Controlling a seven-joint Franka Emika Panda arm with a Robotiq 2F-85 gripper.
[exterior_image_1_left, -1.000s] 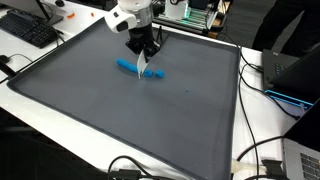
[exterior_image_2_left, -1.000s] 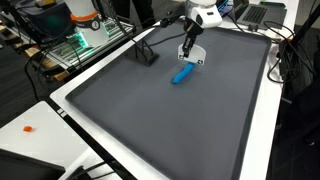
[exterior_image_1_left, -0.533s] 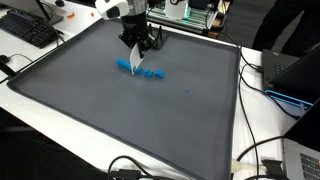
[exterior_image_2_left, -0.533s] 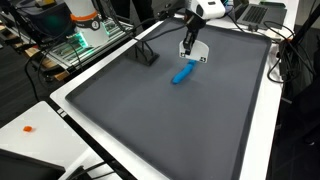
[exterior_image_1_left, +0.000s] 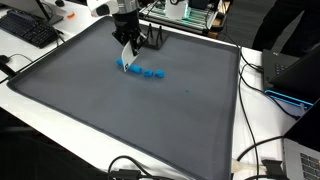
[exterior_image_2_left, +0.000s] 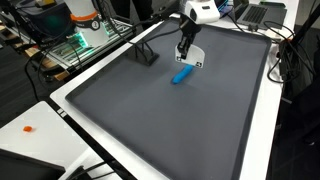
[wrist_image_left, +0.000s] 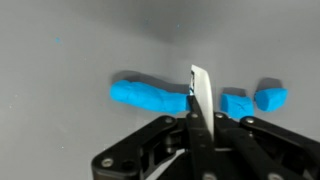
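While pinching thin white flat blade (wrist_image_left: 199, 85) upright with claw (wrist_image_left: 197, 120) clamped tight for a stiff cutting edge, hovers above long blue clay roll (wrist_image_left: 148, 96) lying on dark grey mat surface (exterior_image_1_left: 120, 120), beside two small cut-off blue chunks (wrist_image_left: 236, 103).

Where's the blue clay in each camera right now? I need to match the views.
In an exterior view: the blue clay lies upper centre-left, on the grey mat.
In an exterior view: upper centre-right, on the same mat.
Wrist view: across the middle, as one long piece and two short ones.
Shared landmark: the white blade hovering above the clay.
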